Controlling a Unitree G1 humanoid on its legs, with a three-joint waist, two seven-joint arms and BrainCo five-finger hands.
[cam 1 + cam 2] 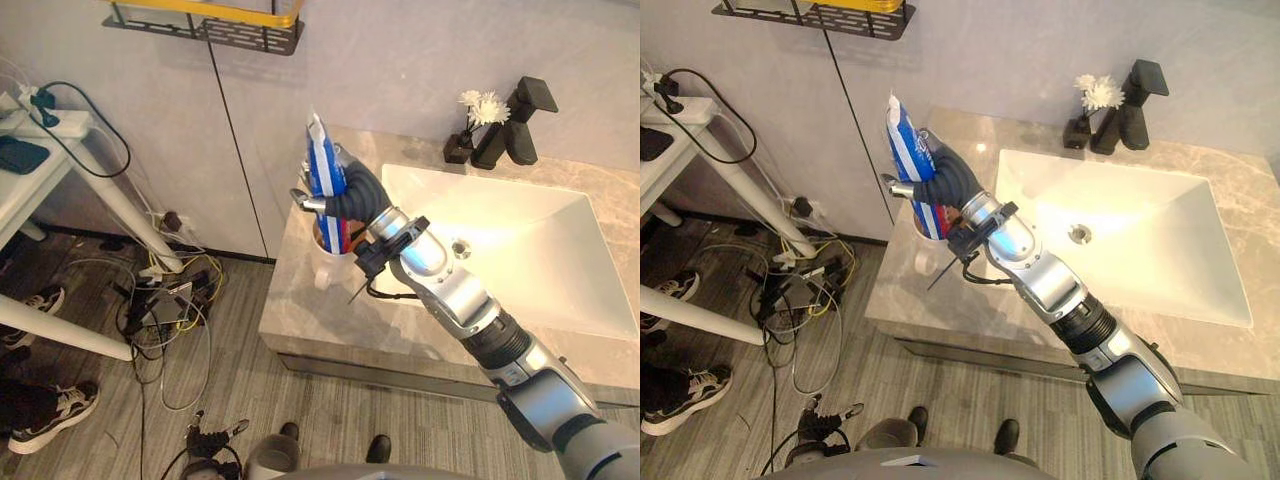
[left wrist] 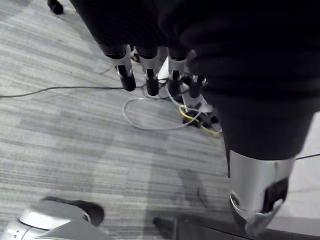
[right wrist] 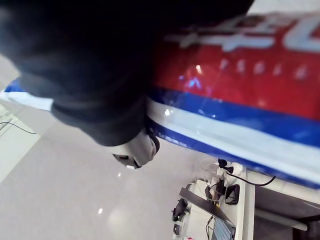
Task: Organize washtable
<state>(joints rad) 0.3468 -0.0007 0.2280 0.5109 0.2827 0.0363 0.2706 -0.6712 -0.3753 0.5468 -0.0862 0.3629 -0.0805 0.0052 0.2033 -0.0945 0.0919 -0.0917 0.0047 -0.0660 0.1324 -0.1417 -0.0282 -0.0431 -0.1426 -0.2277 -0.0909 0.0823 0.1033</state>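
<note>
Right robot hand [image 1: 352, 196] curls round the toothpaste tube [image 1: 324, 165]; left robot hand [image 2: 149, 67] hangs relaxed.

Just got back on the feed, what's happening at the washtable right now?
The right hand is closed round a blue, white and red toothpaste tube, holding it upright with its lower end in the mouth of the white cup on the counter left of the sink. The left hand hangs open over the floor, idle.

Setting: bathroom mock-up in a lab-like test room | Bathroom cues: stone-look washtable [image 1: 300, 312] with white basin [image 1: 520, 250], black tap [image 1: 515, 128], flower vase [image 1: 478, 112], wall shelf [image 1: 215, 30] | Lab cues: white table [image 1: 35, 195] with power strip [image 1: 62, 123], cable tangle [image 1: 165, 300] on plank floor [image 1: 235, 395], a person's sneakers [image 1: 50, 412].
</note>
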